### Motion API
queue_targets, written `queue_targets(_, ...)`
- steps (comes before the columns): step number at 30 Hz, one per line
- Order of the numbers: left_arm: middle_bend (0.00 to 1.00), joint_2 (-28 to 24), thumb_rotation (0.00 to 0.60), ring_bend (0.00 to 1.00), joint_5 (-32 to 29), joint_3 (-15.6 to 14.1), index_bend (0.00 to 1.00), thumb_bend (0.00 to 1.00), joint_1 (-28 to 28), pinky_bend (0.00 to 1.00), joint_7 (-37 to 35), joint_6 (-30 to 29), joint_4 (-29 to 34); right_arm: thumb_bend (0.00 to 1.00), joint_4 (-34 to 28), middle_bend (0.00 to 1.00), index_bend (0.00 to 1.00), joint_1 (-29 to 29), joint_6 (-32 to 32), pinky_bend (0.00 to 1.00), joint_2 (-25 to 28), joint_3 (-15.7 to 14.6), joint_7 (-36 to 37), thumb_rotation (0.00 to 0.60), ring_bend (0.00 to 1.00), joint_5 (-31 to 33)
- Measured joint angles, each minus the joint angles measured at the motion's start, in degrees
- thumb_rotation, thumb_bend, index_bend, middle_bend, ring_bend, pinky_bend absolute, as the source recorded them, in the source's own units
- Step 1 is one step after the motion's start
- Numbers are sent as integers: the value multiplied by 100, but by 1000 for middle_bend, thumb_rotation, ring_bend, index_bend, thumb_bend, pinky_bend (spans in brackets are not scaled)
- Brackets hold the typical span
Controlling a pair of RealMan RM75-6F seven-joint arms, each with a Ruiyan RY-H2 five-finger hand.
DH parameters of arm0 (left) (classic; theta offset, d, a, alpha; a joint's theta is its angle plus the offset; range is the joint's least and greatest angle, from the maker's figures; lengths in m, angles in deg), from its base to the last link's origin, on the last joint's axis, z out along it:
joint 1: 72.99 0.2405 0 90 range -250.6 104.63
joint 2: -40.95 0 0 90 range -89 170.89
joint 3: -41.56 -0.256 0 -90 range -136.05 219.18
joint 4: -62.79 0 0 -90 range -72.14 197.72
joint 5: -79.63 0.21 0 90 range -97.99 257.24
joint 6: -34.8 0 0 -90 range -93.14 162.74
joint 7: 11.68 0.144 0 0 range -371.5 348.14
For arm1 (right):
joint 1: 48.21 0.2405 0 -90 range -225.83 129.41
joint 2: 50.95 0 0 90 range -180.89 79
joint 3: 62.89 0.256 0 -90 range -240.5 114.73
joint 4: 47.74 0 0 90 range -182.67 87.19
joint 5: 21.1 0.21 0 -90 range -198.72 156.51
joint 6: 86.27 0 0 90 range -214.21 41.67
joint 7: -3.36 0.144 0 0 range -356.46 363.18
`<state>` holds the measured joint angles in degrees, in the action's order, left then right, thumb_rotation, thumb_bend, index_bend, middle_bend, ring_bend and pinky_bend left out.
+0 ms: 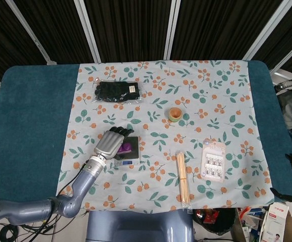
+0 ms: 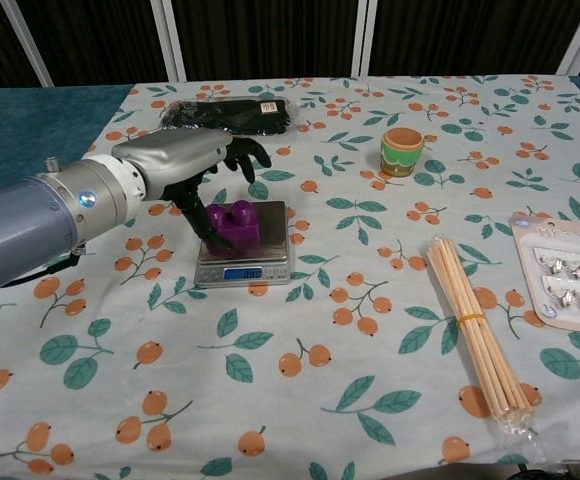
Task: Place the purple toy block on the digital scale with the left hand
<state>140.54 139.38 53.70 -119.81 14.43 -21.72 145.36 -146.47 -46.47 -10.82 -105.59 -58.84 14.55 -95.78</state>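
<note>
- Purple toy block [image 2: 233, 223] resting on the steel platform of the digital scale [image 2: 244, 244], toward its left side; in the head view seen as a purple patch [image 1: 125, 147] just past the knuckles.
- Left hand [image 2: 192, 162] hovering over the block, fingers [image 2: 251, 154] spread apart and arched above it; thumb side reaching down beside the block's left face, contact there too close to call. Nothing gripped as far as the chest view shows.
- Same hand in the head view [image 1: 113, 141] covering the left half of the scale [image 1: 128, 156], forearm running back toward the near-left edge of the table.
- Scale sitting left of centre on the flowered cloth [image 2: 370, 350], lit display facing the near edge.
- Right hand partly in sight at the right edge of the head view.
- Black gloves in a clear packet [image 1: 119, 92] near the far-left corner of the cloth.
- Small orange-and-green cup [image 2: 402, 150] upright toward the far side, right of the scale and well apart from it.
- Bundle of wooden sticks [image 2: 475, 325] lying near the near edge, right of centre, banded round the middle.
- Blister card of small silver pieces [image 2: 565, 270] just right of the sticks, near the right edge of the cloth.
</note>
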Motion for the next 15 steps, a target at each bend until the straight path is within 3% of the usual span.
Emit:
queue_targets(4,230,-154,600,152,187,46,191,62,87,192,-137,-221,356,92,14,23,0,3,-11,192,3,-4,14,600,153,-9)
queue_targets(9,227,-654,600,128,449,-18,201,70,341,141,-54,-687,1175,91,28,23,0,0,-6,192,0,1,18,600,153,4)
queue_targets(15,215,-1620,600,89,843,-411,199,70,968,93,179,-1472,2405,91,18,23,0,-12,45,192,-16,8,-28,600,153,-3)
